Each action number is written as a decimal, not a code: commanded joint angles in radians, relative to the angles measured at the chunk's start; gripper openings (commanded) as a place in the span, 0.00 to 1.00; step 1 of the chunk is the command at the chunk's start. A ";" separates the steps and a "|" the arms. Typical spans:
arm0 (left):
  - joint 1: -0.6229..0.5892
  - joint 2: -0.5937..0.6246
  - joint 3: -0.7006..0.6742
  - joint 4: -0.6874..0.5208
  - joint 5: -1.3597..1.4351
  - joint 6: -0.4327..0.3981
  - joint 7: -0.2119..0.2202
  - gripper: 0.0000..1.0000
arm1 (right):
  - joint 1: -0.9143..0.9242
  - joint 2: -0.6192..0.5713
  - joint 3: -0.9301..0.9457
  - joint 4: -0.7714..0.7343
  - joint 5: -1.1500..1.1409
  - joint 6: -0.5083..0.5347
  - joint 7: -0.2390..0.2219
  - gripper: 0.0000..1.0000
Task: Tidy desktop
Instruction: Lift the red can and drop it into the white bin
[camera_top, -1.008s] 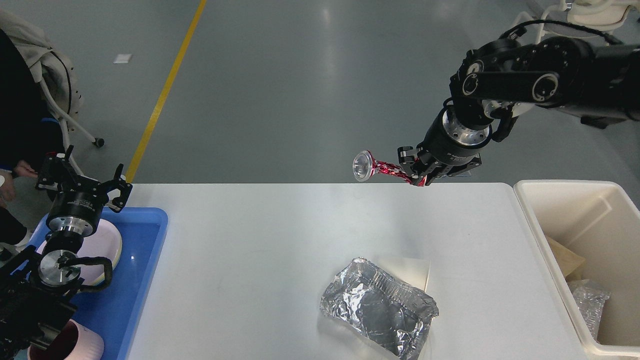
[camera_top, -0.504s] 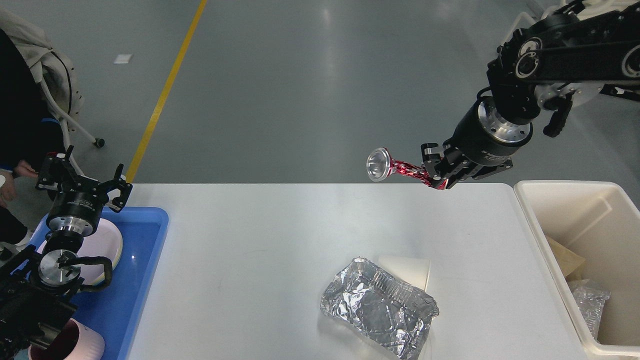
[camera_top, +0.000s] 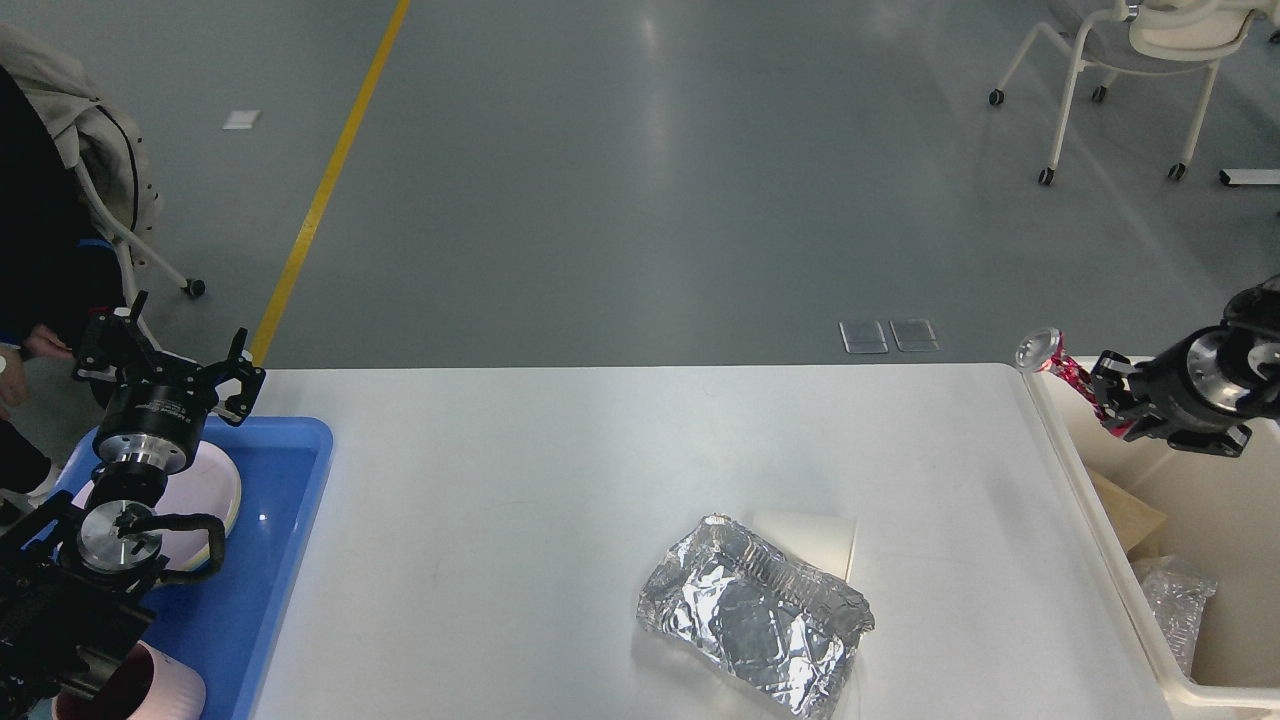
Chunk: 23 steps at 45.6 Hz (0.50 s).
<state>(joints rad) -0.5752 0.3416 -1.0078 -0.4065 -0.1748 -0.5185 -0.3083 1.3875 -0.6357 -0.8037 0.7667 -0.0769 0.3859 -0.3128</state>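
The right gripper (camera_top: 1108, 400) has swung from above the far edge of the desktop (camera_top: 560, 470) over to the right, and now it hangs over the far-left rim of the cream bin (camera_top: 1200, 690), carrying the crushed red can (camera_top: 1055, 368) with it. Its fingers are clamped on the red body of the can, and the silver end sticks out to the left, right above the corner where desktop and bin meet. The desktop fills the middle of the view, between the blue tray (camera_top: 290, 520) on the left and the bin on the right. On it, toward the near side, lies a crumpled foil container (camera_top: 755, 625), with a white card (camera_top: 815, 535) tucked partly under its far edge. The left gripper (camera_top: 165, 362) hovers over the far end of the tray with its fingers spread wide, holding nothing. A white plate (camera_top: 205, 490) sits in the tray beneath that arm. Inside the bin there's brown paper (camera_top: 1130, 520) and a clear plastic wrapper (camera_top: 1180, 610).
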 joint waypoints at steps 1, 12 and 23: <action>0.000 0.000 0.000 0.000 0.000 0.000 0.000 0.98 | -0.151 0.008 0.024 -0.141 0.006 -0.146 0.000 0.00; 0.000 0.000 0.000 0.000 0.000 0.000 0.000 0.98 | -0.459 0.132 0.058 -0.490 0.100 -0.271 -0.005 0.00; 0.000 0.000 0.000 0.000 0.000 0.000 0.000 0.98 | -0.673 0.248 0.158 -0.747 0.244 -0.331 0.006 0.00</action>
<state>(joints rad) -0.5752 0.3417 -1.0078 -0.4065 -0.1749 -0.5185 -0.3083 0.7688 -0.4249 -0.6791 0.0870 0.1364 0.0647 -0.3112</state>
